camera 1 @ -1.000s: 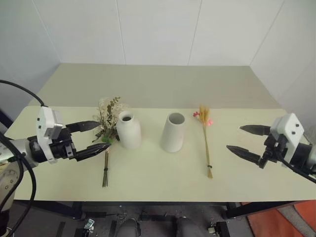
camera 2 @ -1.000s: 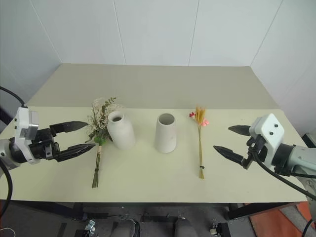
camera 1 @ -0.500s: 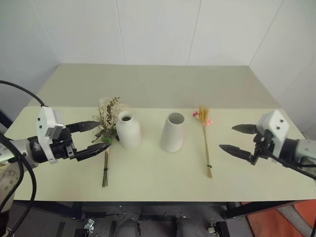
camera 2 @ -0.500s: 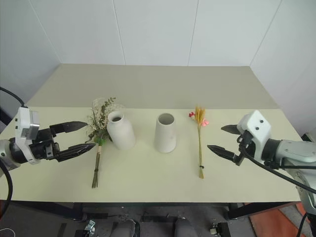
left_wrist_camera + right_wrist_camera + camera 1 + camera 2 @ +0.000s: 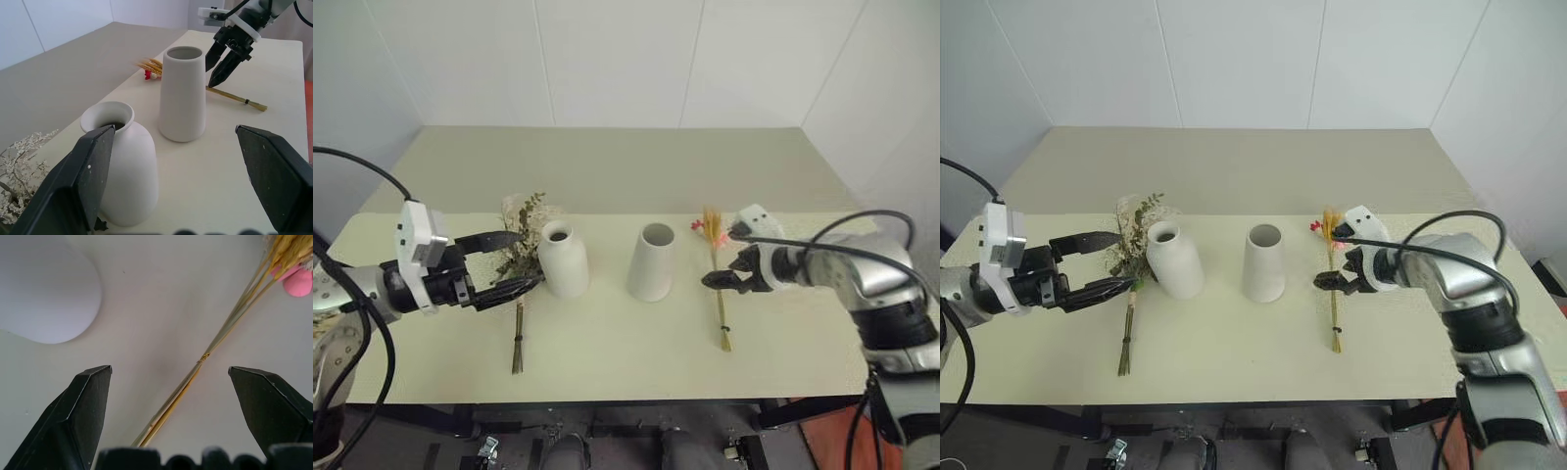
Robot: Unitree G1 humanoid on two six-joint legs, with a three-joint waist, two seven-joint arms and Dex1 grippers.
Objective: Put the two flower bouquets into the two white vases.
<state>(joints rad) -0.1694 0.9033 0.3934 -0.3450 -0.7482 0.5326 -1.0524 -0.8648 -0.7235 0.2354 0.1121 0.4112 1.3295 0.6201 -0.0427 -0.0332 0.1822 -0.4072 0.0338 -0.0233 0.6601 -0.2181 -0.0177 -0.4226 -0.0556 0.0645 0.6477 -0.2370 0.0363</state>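
Head views: Lay flat on the cream bench (image 5: pixel 607 343): bushy bouquet (image 5: pixel 522 257) just left of bottle-shaped vase (image 5: pixel 563 258), wheat bunch (image 5: pixel 717 269) right of tapered vase (image 5: pixel 651 261). Held wide open and empty beside the bushy blooms: left claw (image 5: pixel 509 262). Poised over the wheat stems, spread open, gripping nothing: right claw (image 5: pixel 722 257).

Left wrist view: Stood upright, near each other but apart: both vases. Seen beyond them: right claw above the stalks.

Right wrist view: Framed between open black fingers (image 5: pixel 73 426): tied wheat stems, pink balls (image 5: pixel 296 278) at their head end.
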